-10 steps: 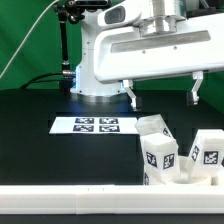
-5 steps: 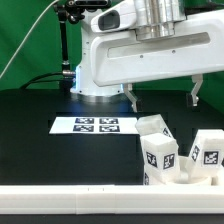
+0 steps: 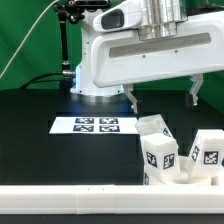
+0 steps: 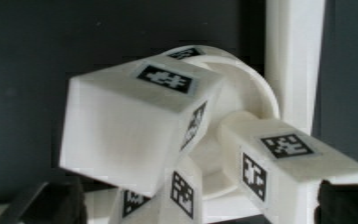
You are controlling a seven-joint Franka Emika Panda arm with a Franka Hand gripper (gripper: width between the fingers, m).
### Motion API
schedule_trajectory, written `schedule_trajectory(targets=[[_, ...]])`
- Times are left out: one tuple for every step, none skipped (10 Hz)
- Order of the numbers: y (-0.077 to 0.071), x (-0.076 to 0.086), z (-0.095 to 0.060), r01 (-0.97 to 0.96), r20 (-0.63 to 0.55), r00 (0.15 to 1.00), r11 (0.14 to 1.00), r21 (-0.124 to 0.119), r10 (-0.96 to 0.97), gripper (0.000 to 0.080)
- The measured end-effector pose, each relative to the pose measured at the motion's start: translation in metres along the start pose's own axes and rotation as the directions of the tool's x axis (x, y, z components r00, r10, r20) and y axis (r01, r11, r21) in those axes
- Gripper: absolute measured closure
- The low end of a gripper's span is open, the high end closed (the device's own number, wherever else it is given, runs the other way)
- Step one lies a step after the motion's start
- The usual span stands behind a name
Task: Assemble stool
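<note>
Three legs stand clustered beneath the raised, unclasped hand.

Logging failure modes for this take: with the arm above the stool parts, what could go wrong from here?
1. The legs stand crowded together over the seat, so fingers coming down for one could knock a neighbour.
2. The parts sit close against the white border rail, leaving little room on that side.
3. The wrist view is blurred and a leg fills part of it, so alignment may be hard to judge.
</note>
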State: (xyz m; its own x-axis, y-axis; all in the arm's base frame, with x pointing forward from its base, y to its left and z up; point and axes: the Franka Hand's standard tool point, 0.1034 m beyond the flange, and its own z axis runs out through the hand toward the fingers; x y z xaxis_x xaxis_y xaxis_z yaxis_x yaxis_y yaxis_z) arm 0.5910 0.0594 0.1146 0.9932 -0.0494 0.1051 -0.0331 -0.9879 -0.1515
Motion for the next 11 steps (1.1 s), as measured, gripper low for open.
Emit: schedule_trajectory(targets=[[0.0,0.0,0.0,0.046,0.0,0.999,0.999,-0.001,-0.046,0.0151],[0.002,0.002,-0.001,0.211,-0.014,0.977,0.977,-0.017,-0.212,0.0151],[0.0,0.004,0.0,0.284,-0.037,0.958,0.958,-0.041,-0.285,0.0151],[-0.003,0.003,0.002,0.337,-0.043,0.939,0.94,-0.058,-0.34,0.0151],[-0.002,0.002,0.003,0.448,-0.034,0.892,0.891,-0.068,-0.451,0.0151],[0.001,0.002,0.004,0.501,-0.028,0.863,0.863,-0.071,-0.504,0.0151],[0.002,0.002,0.004,0.516,-0.024,0.855,0.853,-0.076,-0.519,0.0151],[0.004,0.002,0.004,0.587,-0.011,0.807,0.805,-0.085,-0.59,0.0151],[0.006,0.003,0.004,0.634,-0.001,0.771,0.768,-0.091,-0.637,0.0151],[0.008,0.002,0.004,0.68,0.012,0.732,0.727,-0.095,-0.682,0.0151],[0.009,0.0,0.007,0.773,0.041,0.632,0.627,-0.092,-0.774,0.0151]])
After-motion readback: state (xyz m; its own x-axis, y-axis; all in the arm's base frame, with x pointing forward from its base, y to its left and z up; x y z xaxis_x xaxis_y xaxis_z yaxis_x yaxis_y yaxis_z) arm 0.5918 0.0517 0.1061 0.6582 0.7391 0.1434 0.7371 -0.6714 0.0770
